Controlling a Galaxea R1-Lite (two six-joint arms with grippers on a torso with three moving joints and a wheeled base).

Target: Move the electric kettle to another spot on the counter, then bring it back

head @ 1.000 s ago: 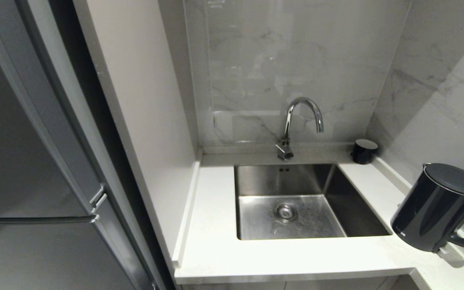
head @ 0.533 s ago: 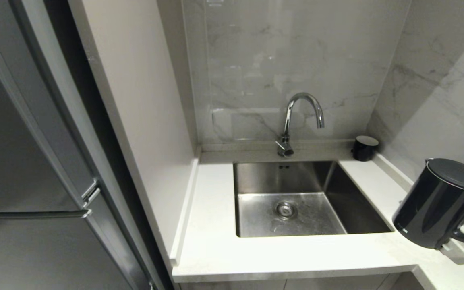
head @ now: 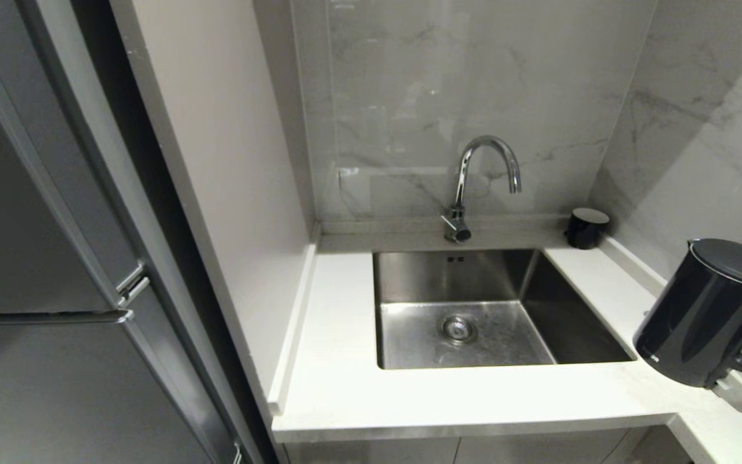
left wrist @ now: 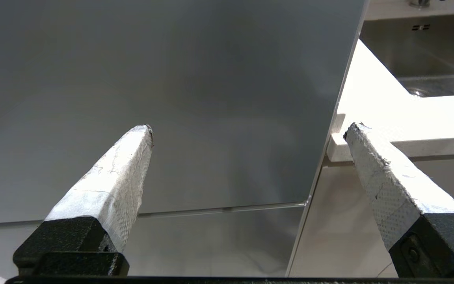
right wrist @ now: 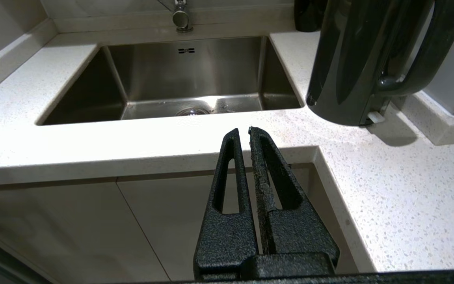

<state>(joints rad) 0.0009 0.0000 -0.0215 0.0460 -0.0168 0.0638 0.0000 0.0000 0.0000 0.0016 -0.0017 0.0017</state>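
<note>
The electric kettle point(head: 706, 312) stands upright on the counter point(head: 422, 399), at the far right of your head view, just right of the sink and near the side wall. Its loop handle points right and toward you; its flat lid is on.

Scan the scene from the left. You see a grey refrigerator point(head: 29, 258) with a horizontal door seam, then a tall pale side panel point(head: 216, 161) that separates it from the counter. Next comes the stainless sink point(head: 474, 316), set into the counter, with a round drain in its floor. A chrome tap point(head: 484, 177) rises from the far ledge behind the sink. A small black cup point(head: 587, 227) sits in the far right corner, well apart from the kettle.

Neither arm appears in your head view. The left gripper point(left wrist: 248, 130) has its white-wrapped fingers point(left wrist: 112, 185) spread wide apart, with nothing between them; it faces the refrigerator door, with the counter edge off to one side. The right gripper point(right wrist: 244, 132) has its black fingers point(right wrist: 231, 177) brought together, with only a thin slit between the tips and nothing held. It sits in front of the counter edge, near the kettle but not touching it.
</note>
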